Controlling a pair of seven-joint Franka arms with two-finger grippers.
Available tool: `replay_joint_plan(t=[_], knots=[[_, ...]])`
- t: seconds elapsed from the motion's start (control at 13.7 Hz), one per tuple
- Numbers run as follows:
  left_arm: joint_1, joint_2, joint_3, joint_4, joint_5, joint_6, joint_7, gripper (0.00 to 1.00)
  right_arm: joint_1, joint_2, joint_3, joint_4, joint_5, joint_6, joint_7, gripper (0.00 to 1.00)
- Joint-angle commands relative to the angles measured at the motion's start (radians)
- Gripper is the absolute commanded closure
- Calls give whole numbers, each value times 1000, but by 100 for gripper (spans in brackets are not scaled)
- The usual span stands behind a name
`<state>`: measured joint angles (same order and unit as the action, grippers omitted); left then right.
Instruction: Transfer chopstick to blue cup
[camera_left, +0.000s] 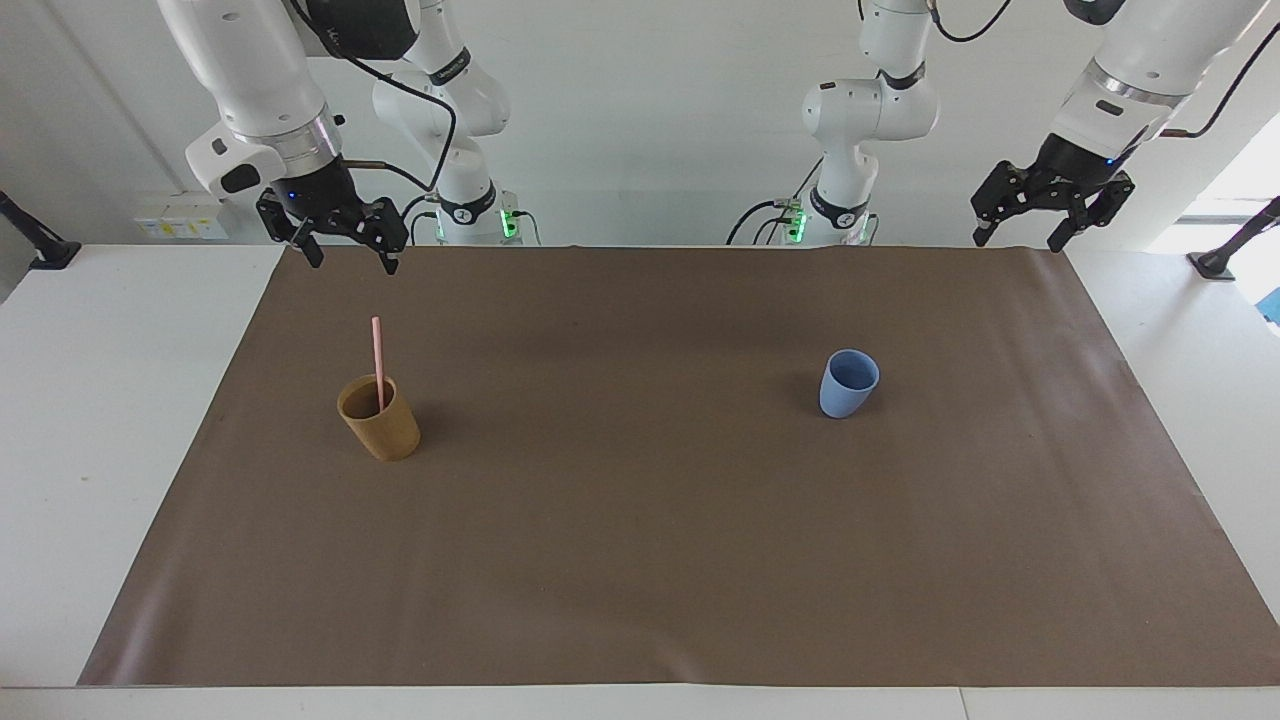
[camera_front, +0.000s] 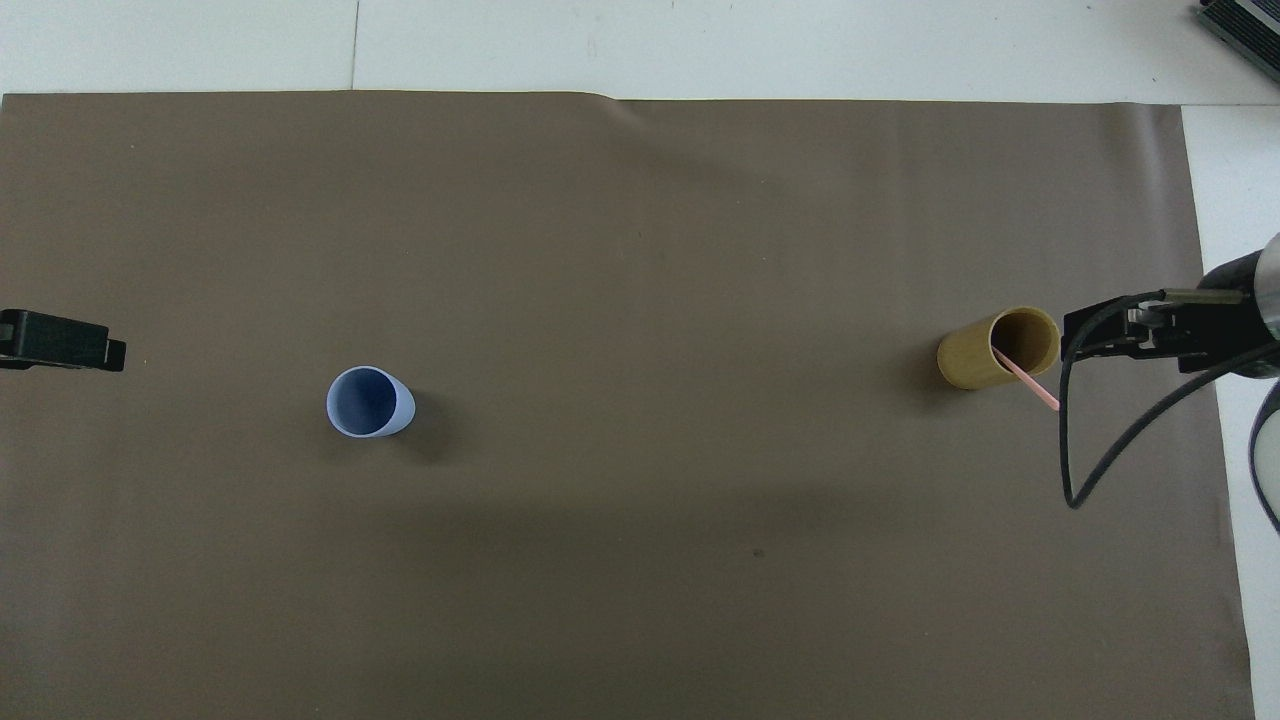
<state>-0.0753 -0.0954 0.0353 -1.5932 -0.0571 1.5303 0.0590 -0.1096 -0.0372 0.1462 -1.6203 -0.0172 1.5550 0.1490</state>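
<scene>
One pale pink chopstick (camera_left: 378, 358) stands upright in the tan-brown cup (camera_left: 380, 420) toward the right arm's end of the mat; it also shows in the overhead view (camera_front: 1030, 383), leaning out of the tan cup (camera_front: 985, 355). The blue cup (camera_left: 849, 384) stands upright and empty toward the left arm's end, and shows in the overhead view (camera_front: 368, 402) too. My right gripper (camera_left: 350, 256) is open and empty, raised over the mat's edge by the robots, apart from the chopstick. My left gripper (camera_left: 1022, 238) is open and empty, raised over the mat's corner.
A brown mat (camera_left: 640, 560) covers most of the white table (camera_left: 90, 420). Only the two cups stand on it. The right arm's black cable (camera_front: 1090, 470) hangs in a loop beside the tan cup.
</scene>
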Motion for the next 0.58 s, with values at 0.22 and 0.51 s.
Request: replay_joint_plan(t=[0.22,0.51], knots=[[-12,-47,9,-56,31,-13,-10,0,-13,3,4,4,26,11,-8,0],[-12,-49,6,-54,31,-28,-11,0,-13,2,3,4,26,11,-6,0]])
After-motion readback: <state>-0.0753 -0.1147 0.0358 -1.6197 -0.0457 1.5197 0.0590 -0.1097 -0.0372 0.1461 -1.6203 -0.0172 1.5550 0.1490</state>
